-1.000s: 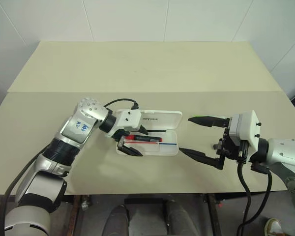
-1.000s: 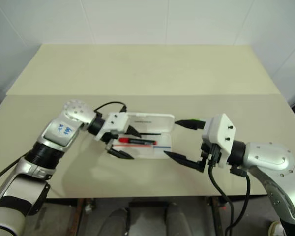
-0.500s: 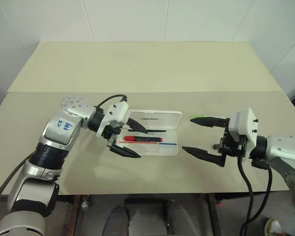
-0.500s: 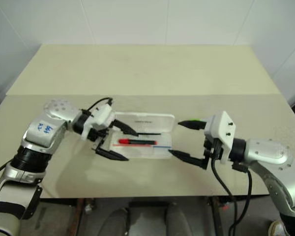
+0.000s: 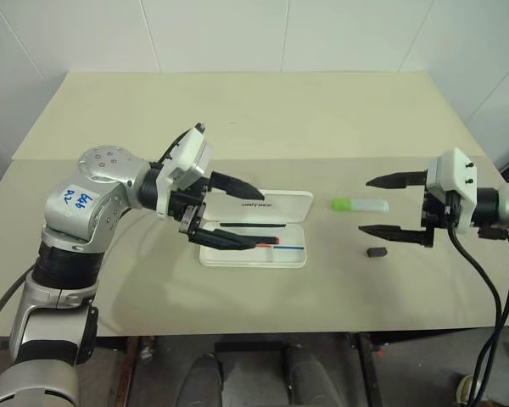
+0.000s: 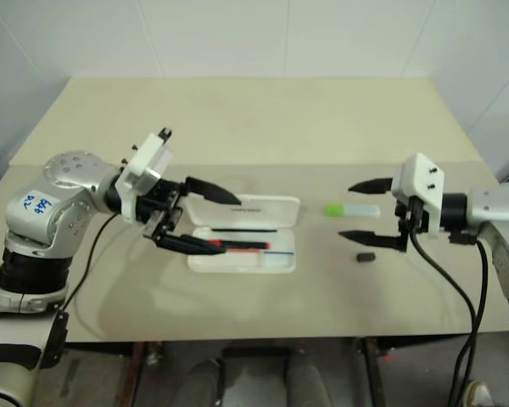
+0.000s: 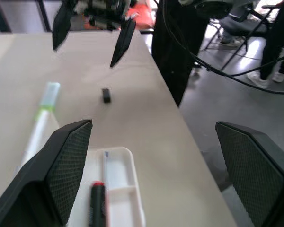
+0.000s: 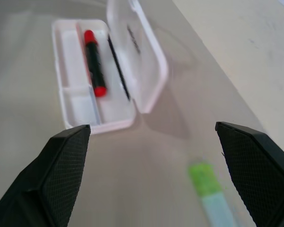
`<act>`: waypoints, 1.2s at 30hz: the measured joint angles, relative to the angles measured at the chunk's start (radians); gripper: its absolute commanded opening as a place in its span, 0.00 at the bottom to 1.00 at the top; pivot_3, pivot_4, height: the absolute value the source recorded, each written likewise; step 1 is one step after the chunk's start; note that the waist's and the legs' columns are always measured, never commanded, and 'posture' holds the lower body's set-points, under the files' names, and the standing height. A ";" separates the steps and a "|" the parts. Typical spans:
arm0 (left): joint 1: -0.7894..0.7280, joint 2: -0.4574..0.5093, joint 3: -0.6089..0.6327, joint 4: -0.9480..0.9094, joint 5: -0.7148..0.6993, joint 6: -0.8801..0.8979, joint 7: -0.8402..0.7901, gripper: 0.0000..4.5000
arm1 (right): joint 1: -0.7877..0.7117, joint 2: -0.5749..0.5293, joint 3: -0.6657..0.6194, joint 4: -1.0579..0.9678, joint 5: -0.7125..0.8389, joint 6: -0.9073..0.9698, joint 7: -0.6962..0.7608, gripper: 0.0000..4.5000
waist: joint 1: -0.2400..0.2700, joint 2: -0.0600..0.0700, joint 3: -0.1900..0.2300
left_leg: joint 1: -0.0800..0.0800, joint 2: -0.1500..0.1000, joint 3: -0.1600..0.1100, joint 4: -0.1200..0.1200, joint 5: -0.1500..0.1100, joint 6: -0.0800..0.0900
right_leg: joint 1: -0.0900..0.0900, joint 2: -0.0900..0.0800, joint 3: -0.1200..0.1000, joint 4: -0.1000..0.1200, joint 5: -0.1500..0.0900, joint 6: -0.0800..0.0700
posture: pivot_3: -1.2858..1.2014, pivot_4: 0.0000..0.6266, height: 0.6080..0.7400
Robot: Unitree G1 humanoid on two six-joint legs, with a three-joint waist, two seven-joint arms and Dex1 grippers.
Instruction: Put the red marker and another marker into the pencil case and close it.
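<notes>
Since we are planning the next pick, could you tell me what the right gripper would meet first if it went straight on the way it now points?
Probably the green-capped marker, lying between the open right gripper and the pencil case; the gripper's height above the table is unclear.

White pencil case point(image 5: 254, 229) lying open on my table, lid tilted up behind tray, red marker point(image 8: 94, 63) resting inside along its length, green-capped marker point(image 5: 360, 204) lying flat well to the right, outside the case.

Left fingers point(image 5: 237, 240) cover part of red marker point(image 5: 265, 242); lid lettering point(image 5: 256, 204) unreadable.
</notes>
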 measured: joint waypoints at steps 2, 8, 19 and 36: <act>-0.010 -0.006 -0.007 0.013 0.029 -0.021 0.033 0.99 | -0.088 0.022 0.054 0.125 -0.061 -0.069 0.048 1.00 | -0.004 0.000 0.000 | 0.000 0.000 0.000 0.000 0.000 0.000 | 0.000 0.000 0.000 0.000 0.000 0.000 | 0.52 0.24 1.00; -0.019 -0.008 -0.024 0.035 0.091 -0.060 0.104 0.99 | -0.268 0.108 0.161 0.463 -0.212 -0.264 0.140 1.00 | -0.018 0.001 0.000 | -0.001 0.000 0.000 -0.002 0.000 -0.001 | -0.001 0.000 0.000 -0.001 0.000 0.000 | 0.52 0.24 1.00; -0.027 -0.025 -0.053 0.027 0.125 -0.045 0.210 0.99 | -0.498 0.198 0.229 1.006 -0.447 -0.538 0.122 1.00 | -0.024 0.001 0.001 | 0.000 -0.001 0.000 -0.002 0.002 -0.003 | -0.001 -0.001 0.000 0.000 0.000 0.001 | 0.52 0.24 1.00; -0.026 -0.033 -0.055 0.028 0.130 -0.050 0.215 0.99 | -0.655 0.318 0.264 1.245 -0.658 -0.607 -0.031 1.00 | -0.048 0.002 0.001 | 0.000 -0.001 0.000 -0.003 0.005 -0.009 | -0.001 -0.001 0.000 0.001 0.001 0.002 | 0.52 0.24 1.00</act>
